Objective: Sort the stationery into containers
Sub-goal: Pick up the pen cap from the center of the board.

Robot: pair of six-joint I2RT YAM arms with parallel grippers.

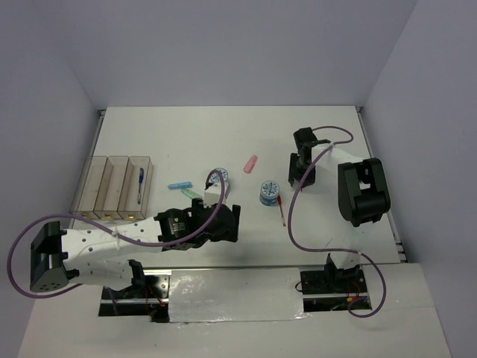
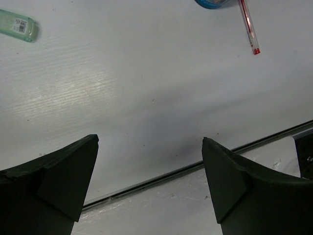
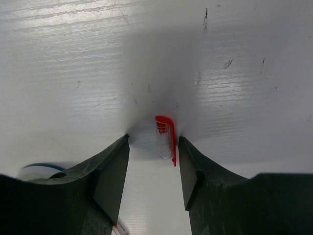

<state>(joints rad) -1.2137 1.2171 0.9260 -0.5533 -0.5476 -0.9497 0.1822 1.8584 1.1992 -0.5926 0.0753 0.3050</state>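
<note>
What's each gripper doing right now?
Left gripper: open, empty.
Right gripper: open, fingers straddling a red-clipped clear cap, not clamped on it.

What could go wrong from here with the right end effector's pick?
The red-clipped clear piece lies nearer one finger of the right end effector, so closing may flick it away rather than grip it. The left arm reaches across the table between there and the containers; a carry could clip it.
</note>
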